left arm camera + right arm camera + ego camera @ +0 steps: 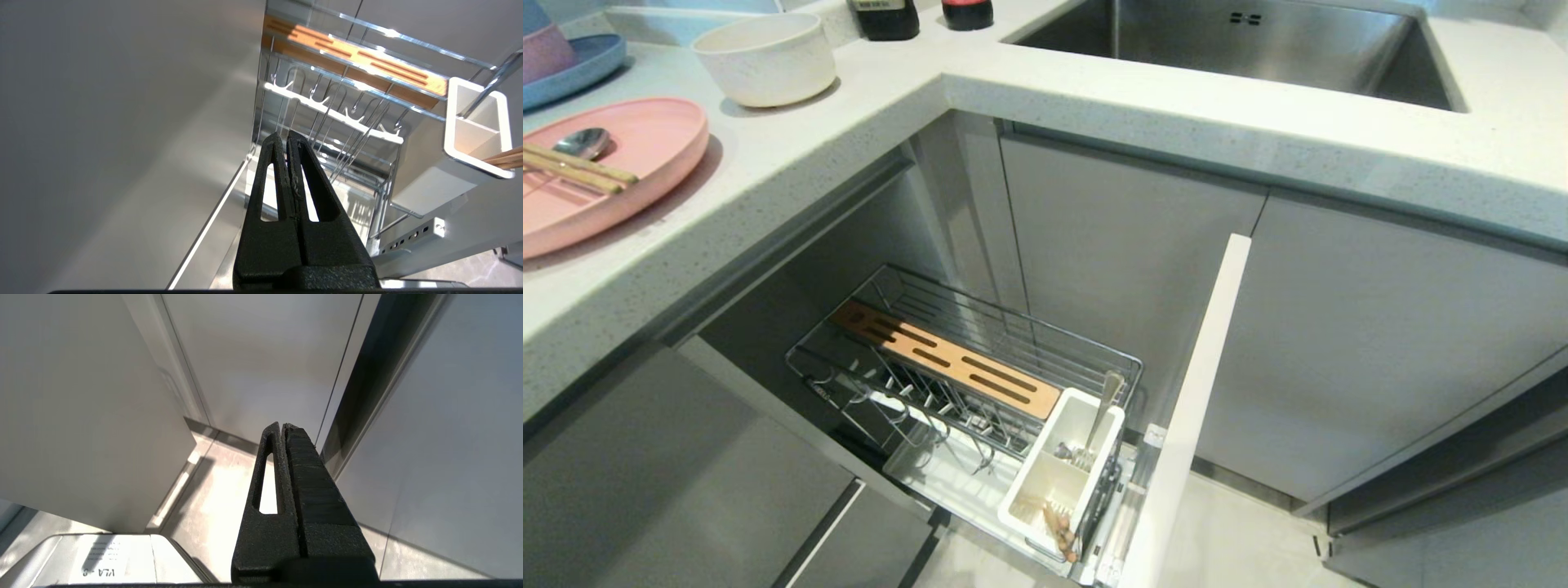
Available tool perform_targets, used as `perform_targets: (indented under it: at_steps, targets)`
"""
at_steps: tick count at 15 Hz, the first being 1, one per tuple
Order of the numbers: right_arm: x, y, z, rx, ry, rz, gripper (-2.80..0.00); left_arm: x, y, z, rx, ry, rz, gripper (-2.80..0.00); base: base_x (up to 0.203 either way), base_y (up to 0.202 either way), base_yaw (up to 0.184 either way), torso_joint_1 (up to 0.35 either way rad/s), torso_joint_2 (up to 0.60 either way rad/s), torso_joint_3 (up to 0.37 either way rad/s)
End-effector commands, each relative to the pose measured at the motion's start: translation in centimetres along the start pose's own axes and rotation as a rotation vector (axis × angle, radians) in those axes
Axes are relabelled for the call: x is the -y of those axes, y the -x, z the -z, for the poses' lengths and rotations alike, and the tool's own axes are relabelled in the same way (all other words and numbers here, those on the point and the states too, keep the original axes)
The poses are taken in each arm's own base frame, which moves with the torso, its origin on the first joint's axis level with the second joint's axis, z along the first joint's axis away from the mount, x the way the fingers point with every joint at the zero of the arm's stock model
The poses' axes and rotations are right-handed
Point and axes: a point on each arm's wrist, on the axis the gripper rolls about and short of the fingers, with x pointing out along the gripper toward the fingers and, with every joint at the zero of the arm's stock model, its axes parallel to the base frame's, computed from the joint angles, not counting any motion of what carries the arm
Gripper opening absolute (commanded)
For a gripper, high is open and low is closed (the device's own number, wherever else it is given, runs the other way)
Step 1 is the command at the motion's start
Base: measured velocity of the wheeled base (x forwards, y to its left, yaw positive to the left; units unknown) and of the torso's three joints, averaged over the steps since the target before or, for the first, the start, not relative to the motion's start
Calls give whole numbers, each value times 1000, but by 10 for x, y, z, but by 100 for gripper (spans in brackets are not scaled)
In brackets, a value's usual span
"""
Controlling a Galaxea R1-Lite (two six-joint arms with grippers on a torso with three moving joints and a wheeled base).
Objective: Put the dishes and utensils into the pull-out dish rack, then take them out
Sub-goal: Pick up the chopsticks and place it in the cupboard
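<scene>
**Rack Pulled Out, Dishes Waiting on the Counter**

Down by the floor, the pull-out dish rack (964,367) is standing open from the corner cabinet, its pale flat front (1188,408) jutting out toward me. Going left to right: the pink plate (613,175) is sitting at the counter's left edge, carrying the chopsticks (576,167) and the metal spoon (582,143) on its surface. Just behind it, a blue plate (576,69) is holding a small pink bowl (543,49). The cream-white bowl (766,59) is resting farther along the countertop (1176,122), well apart from the rack below. Two dark bottles (886,16) are standing by the steel sink (1241,45).

Inside the rack, the slotted wooden strip (947,359) is lying along the wire basket, and the white cutlery tub (1062,469) at its near end is holding some cutlery already.

Neither arm is showing from above. The left gripper (284,136) is hanging pinched closed, empty, pointing at the rack's prongs. The right gripper (282,426) is likewise pressed together, empty, facing cabinet doors. A white label (100,555) below it is showing mirrored characters, perhaps "VLA"; I cannot read them for certain.
</scene>
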Motion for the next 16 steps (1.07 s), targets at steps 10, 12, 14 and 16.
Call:
perform_targets:
  at_steps: [10, 12, 14, 16]
  targets:
    - [0, 0, 0, -2, 0, 0, -280, 0, -2, 7, -27, 1, -3, -280, 0, 0, 0, 3, 2, -124]
    - [0, 0, 0, -2, 0, 0, -280, 0, -2, 7, -27, -4, -2, -280, 0, 0, 0, 0, 0, 0]
    - [0, 0, 0, -2, 0, 0, -280, 0, -2, 7, -25, -38, 4, -280, 0, 0, 0, 0, 0, 0]
    - [0, 0, 0, -2, 0, 0, -280, 0, -2, 6, -14, -104, 29, -280, 0, 0, 0, 0, 0, 0]
